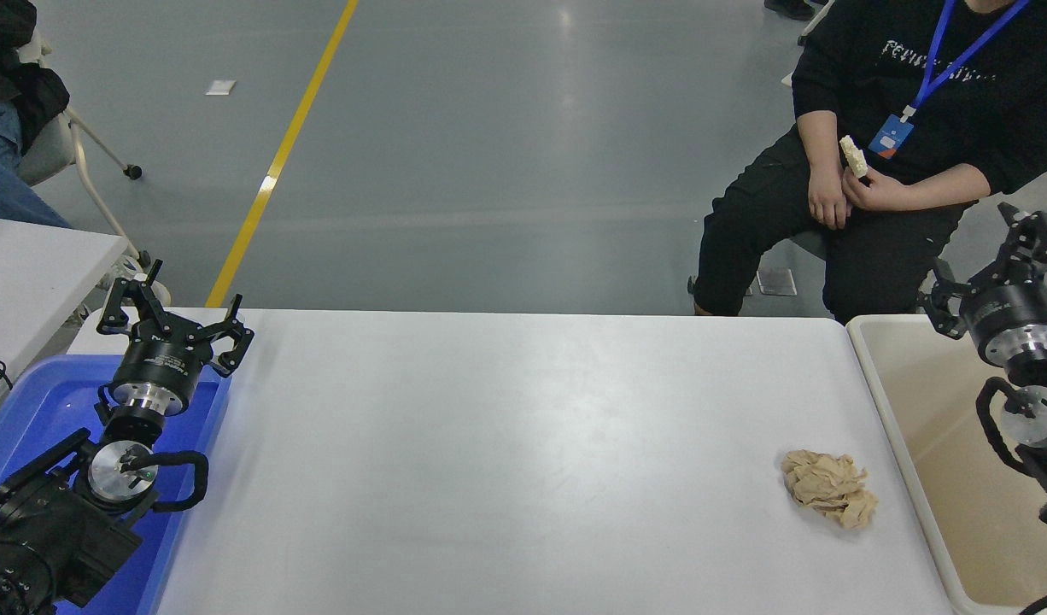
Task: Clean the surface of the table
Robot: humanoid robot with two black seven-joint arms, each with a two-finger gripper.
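White table surface, tan crumpled paper, blue tray, beige bin.

Bright, even overhead light fills the scene. The large matte white tabletop carries a soft pale sheen across its middle, and the glossy grey floor beyond it reflects hazy light streaks at the far side. Shadows are faint and short, a thin one under the crumpled tan paper ball. Focus is sharp throughout, with slight softness toward the far corners.

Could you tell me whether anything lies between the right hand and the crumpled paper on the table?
Nothing visible does. The right hand hovers above the beige bin, and only bare table surface and the bin's rim separate it from the crumpled paper.
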